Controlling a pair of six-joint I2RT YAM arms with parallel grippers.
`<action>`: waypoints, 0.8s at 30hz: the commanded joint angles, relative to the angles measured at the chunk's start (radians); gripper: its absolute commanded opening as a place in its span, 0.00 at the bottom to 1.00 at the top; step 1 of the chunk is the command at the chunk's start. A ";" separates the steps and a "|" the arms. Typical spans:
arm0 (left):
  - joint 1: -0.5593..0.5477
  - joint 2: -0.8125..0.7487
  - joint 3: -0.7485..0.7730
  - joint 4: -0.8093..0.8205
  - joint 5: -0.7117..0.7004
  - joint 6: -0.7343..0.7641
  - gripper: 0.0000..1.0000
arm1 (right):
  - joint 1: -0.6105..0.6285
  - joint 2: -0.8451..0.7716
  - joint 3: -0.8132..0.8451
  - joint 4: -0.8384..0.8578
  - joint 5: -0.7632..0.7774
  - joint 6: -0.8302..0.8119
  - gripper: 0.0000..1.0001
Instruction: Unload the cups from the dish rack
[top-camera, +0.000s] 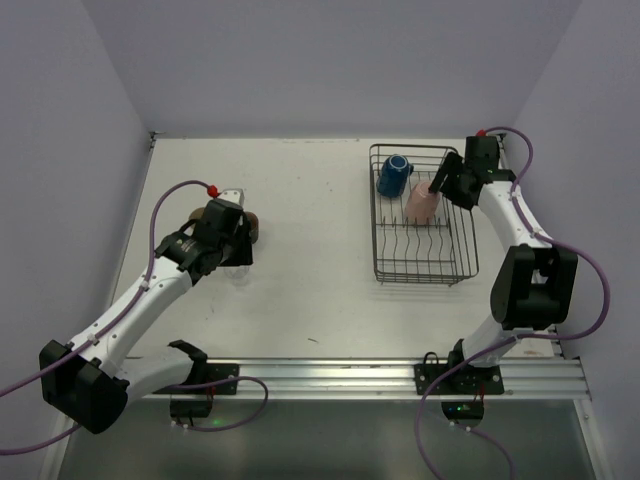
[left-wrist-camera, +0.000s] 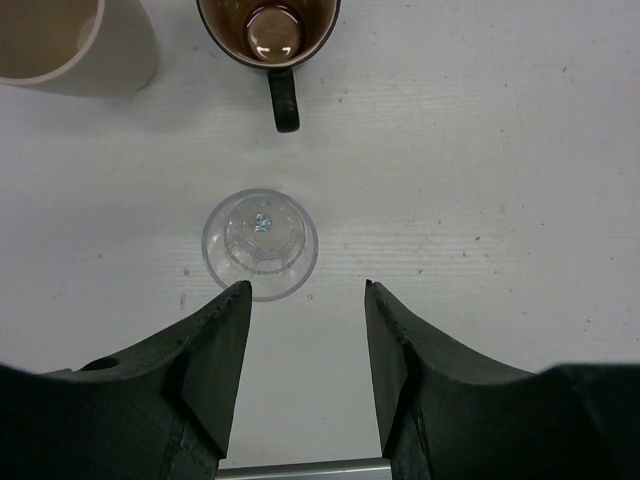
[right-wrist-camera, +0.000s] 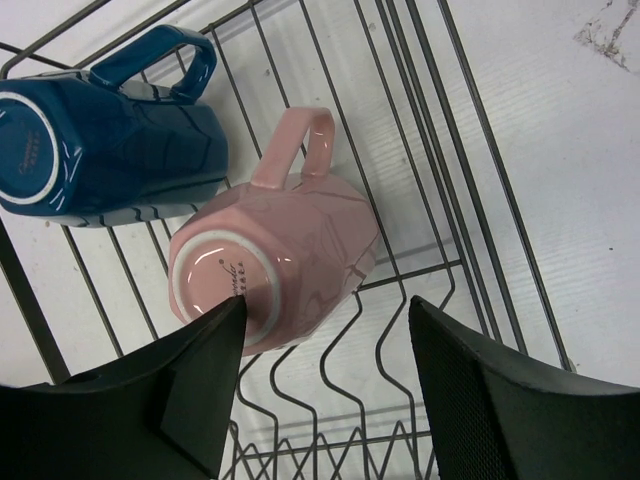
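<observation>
Top external view: the dish rack (top-camera: 425, 278) is seen on the right part of the counter (top-camera: 300, 190), with the blue mug (top-camera: 394, 175) and the pale pink cup (top-camera: 421, 203) lying in its far end. The right gripper (top-camera: 440, 185) is held over that cup, and the left gripper (top-camera: 235, 238) is held low over the counter's left part, well apart from the rack. Left wrist view: the left gripper is shown open and empty. The small clear glass (left-wrist-camera: 260, 243) stands upright just ahead of one finger, with the dark brown mug (left-wrist-camera: 268, 30) and the cream-beige mug (left-wrist-camera: 60, 40) beyond it on the counter. The glass could be tipped or pushed into the mugs if this arm were moved forward carelessly. Right wrist view: the right gripper is shown spread and holding nothing. The pale pink cup lies on its side on the wires, base toward the camera, apparently touching the blue mug. One finger overlaps the edge of the cup's base, so the cup is not centred between the jaws. If the jaws were closed from here, the faceted cup could be shoved against the blue mug or pinched at its edge and dropped. On lifting, its handle could be caught on a wire and the rack dragged.
</observation>
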 joint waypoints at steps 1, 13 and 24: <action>0.005 -0.019 -0.009 0.025 0.016 0.017 0.53 | -0.001 -0.055 0.031 -0.014 0.017 -0.056 0.69; 0.005 -0.033 -0.007 0.041 0.043 0.020 0.53 | 0.074 -0.085 0.148 -0.117 0.064 -0.132 0.99; 0.005 -0.074 -0.012 0.044 0.062 0.030 0.54 | 0.105 0.096 0.382 -0.347 0.107 -0.091 0.99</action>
